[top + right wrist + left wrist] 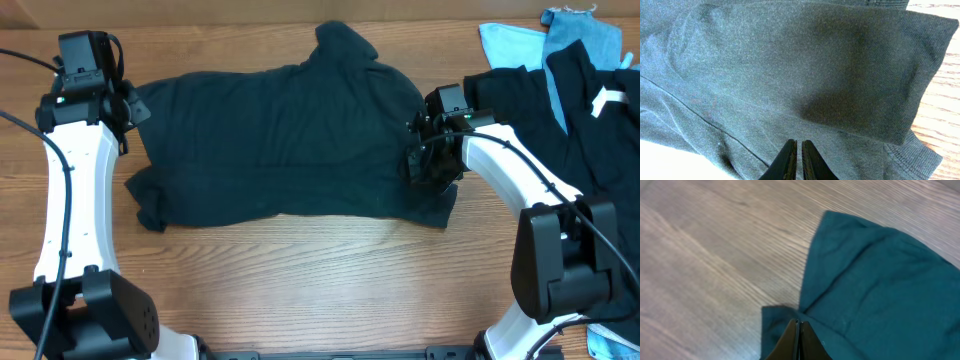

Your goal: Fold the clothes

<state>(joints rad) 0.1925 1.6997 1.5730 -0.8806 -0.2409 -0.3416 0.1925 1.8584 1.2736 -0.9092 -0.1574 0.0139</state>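
Observation:
A black T-shirt (280, 140) lies spread flat across the middle of the wooden table (320, 290). My left gripper (130, 105) is above its upper left edge. In the left wrist view the left gripper (798, 322) is shut, with its tips empty, high above the shirt (875, 280). My right gripper (418, 160) rests on the shirt's right edge. In the right wrist view the right gripper (799, 142) is closed to a thin slit and pressed into the cloth (790, 65), beside a folded sleeve (880, 75).
A heap of more clothes fills the back right corner: black garments (590, 130) with a white mark and light blue pieces (570, 35). Bare wood runs along the table's front edge, and both arm bases stand at the front corners.

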